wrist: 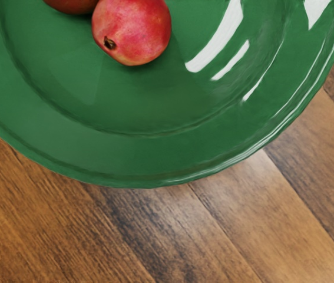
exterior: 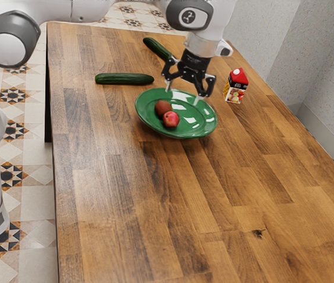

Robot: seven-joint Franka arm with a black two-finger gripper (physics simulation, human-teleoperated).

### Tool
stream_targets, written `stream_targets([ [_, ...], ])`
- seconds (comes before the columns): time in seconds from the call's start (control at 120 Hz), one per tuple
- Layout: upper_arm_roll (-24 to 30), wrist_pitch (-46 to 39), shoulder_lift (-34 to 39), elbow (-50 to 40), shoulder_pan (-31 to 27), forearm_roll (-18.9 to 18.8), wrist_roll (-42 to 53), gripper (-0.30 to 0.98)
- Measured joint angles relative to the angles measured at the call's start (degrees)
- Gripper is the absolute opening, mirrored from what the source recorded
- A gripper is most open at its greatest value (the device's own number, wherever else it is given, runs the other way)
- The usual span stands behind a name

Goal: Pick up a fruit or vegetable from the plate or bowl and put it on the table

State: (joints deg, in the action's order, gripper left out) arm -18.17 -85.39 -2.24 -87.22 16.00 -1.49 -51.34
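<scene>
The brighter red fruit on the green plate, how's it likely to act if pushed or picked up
The brighter red fruit looks nearly round, so it would probably roll if nudged. Its smooth, undented skin suggests it should feel firm when squeezed, but might slip.

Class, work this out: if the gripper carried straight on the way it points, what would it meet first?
Pointing downward, the gripper would probably meet the green plate first; its depth is unclear, so it might just miss the rim and reach the table.
</scene>
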Motion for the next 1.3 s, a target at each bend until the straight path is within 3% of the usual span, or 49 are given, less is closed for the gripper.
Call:
stream_targets([
  [0.142, -1.24, -2.65, -1.19, -3.74, 1.79, 1.14, -5.46, 0.69],
  [0.3, -5.07, -7.51, 4.68, -14.78, 6.83, 1.58, -8.95, 0.69],
  [0.383, -7.02, -10.39, 6.09, -17.71, 6.14, 1.6, -9.91, 0.69],
  [0.517, -7.93, -13.05, 6.97, -18.01, 1.23, 1.37, -12.52, 0.69],
  [1.3, -12.32, -20.54, 2.19, -18.27, 0.73, 1.54, -18.29, 0.69],
])
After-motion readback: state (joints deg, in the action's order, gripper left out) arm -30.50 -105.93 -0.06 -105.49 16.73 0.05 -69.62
